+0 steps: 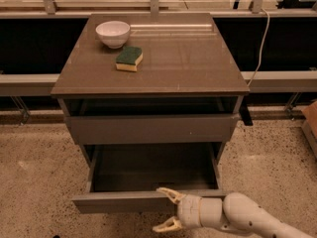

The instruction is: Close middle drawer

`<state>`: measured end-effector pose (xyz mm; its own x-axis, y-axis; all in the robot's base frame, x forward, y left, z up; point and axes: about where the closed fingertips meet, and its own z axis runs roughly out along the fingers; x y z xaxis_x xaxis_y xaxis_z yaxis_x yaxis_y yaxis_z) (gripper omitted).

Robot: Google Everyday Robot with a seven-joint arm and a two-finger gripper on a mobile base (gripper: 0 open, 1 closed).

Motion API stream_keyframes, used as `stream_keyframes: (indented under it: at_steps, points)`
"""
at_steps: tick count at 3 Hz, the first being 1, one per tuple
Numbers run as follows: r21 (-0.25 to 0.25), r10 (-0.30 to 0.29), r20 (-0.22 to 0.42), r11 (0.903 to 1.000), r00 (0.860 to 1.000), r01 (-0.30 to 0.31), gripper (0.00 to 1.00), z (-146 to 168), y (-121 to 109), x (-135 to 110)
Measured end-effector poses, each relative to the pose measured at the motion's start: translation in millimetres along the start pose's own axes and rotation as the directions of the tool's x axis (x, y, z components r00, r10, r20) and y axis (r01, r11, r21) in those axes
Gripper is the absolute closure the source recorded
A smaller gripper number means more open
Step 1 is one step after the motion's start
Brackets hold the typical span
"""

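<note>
The middle drawer point(119, 201) of the grey-brown cabinet is pulled far out, showing its dark floor and lighter inner side walls. Its low plain front strip faces me. My gripper point(165, 210) is at the front of that strip, right of its centre. It is open, with the upper fingertip point(165, 193) at the strip's top edge and the lower one point(161, 227) below the strip. It holds nothing. My white arm comes in from the bottom right.
The top drawer point(148, 128), with a taller front panel, stands slightly open above. A white bowl point(113, 33) and a green-and-yellow sponge point(129, 58) sit on the cabinet top point(183, 58). A cable point(259, 48) hangs at the right. Speckled floor surrounds the cabinet.
</note>
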<state>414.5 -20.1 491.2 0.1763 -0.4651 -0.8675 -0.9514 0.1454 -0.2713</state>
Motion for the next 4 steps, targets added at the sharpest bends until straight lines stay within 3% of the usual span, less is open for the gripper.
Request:
stream_keyframes:
  at_steps: [1,2,3,4]
  points:
    - [-0.033,-0.041,0.072,0.9985,0.997,0.043,0.55,2,37,-18]
    - [-0.060,-0.062,0.139,0.9957,0.988,0.071,0.78,15,60,-14]
    - [-0.083,-0.004,0.185,0.9963,0.983,0.020,1.00,50,55,23]
    - [-0.083,-0.004,0.185,0.9963,0.983,0.020,1.00,50,55,23]
